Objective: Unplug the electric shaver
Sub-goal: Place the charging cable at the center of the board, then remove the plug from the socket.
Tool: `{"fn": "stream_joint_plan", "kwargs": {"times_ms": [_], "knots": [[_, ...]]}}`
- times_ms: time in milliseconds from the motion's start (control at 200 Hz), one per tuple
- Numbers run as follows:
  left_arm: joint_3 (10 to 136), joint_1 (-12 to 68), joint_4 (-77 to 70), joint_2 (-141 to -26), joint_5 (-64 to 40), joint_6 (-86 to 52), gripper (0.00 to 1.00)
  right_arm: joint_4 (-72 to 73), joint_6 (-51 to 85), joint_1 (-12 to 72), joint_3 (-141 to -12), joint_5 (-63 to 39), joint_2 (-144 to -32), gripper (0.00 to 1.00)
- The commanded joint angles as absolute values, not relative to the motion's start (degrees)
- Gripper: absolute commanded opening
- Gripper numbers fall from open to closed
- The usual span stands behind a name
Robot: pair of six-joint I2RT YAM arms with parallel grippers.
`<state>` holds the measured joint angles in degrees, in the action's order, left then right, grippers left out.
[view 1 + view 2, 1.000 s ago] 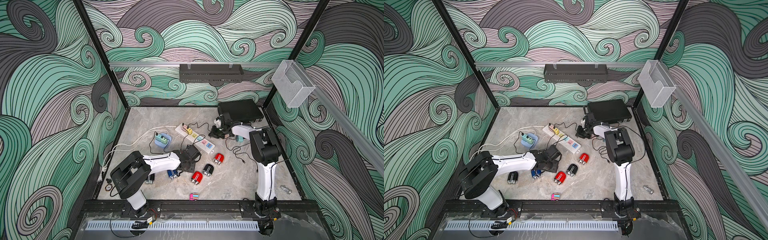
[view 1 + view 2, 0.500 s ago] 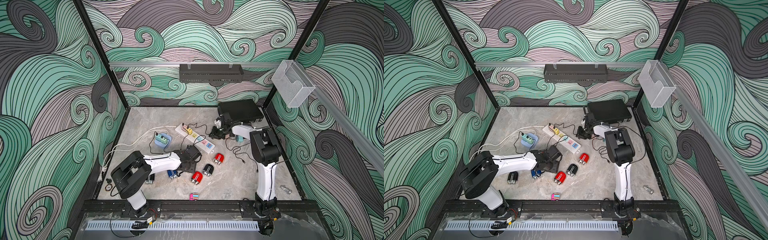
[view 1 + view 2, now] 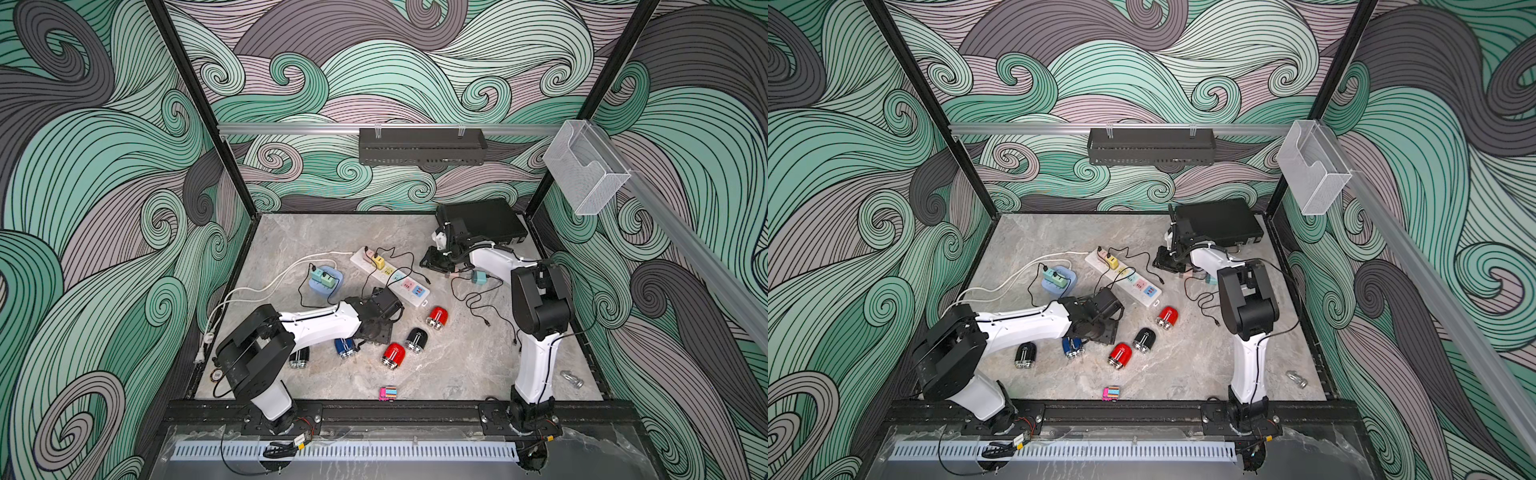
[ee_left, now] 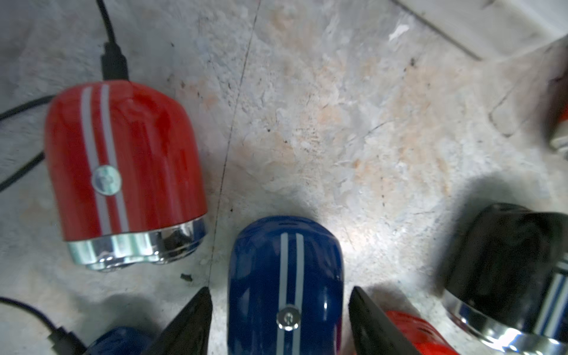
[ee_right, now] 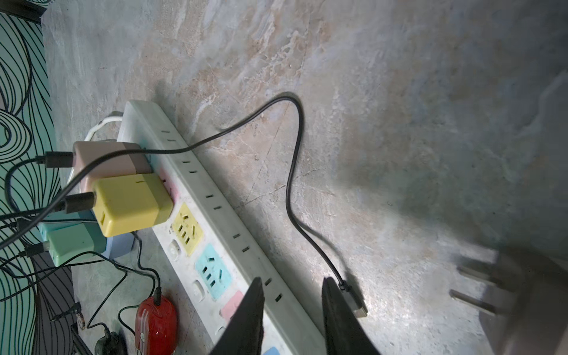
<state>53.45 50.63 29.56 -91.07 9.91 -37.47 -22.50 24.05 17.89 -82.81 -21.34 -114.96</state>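
Observation:
A blue shaver [image 4: 285, 276] with two pale stripes lies between the fingers of my left gripper [image 4: 279, 290]. The gripper is open, with a gap on each side, and no cable sits in the shaver's end. Beside it, a red shaver [image 4: 123, 172] has a black cable plugged in. In a top view, a blue shaver [image 3: 344, 347] lies by that gripper [image 3: 370, 338]. My right gripper [image 5: 293, 281] is open and empty over the edge of the power strip [image 5: 215, 215]. A loose black cable plug [image 5: 353, 299] lies just outside one finger.
Yellow [image 5: 132, 203] and pink [image 5: 110, 159] chargers sit in the strip. A loose charger [image 5: 522, 298] lies prongs-out on the table. Red [image 3: 392, 355] and black [image 3: 415, 338] shavers lie near the left gripper. Back right stands a black box [image 3: 482, 222], with cables strewn mid-table.
The right gripper's jaws have opened from shut, leaving the cable plug on the table. The left gripper's jaws have widened around the blue shaver. Both arms have barely moved.

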Motion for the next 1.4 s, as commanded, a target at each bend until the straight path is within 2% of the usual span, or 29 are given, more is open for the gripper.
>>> {"fn": "stream_joint_plan", "kwargs": {"times_ms": [0, 260, 570, 961, 1396], "knots": [[56.76, 50.12, 32.58, -88.46, 11.81, -36.58, 0.70, -24.21, 22.15, 18.60, -83.77, -19.36, -111.46, 0.35], [59.03, 45.67, 31.35, -85.75, 10.09, -36.26, 0.69, -27.05, 17.51, 22.34, -85.94, -13.87, -108.17, 0.39], [59.15, 35.57, 23.83, -84.98, 0.11, -39.26, 0.62, -29.43, 10.12, 28.59, -90.14, -7.85, -107.21, 0.40], [59.13, 25.27, 18.24, -87.61, -4.36, -42.05, 0.52, -33.07, 5.09, 34.51, -97.83, -5.87, -113.21, 0.42], [63.90, 18.05, 11.13, -97.80, -12.77, -44.82, 0.50, -37.67, 3.00, 36.96, -106.60, -5.21, -122.43, 0.47]]}}
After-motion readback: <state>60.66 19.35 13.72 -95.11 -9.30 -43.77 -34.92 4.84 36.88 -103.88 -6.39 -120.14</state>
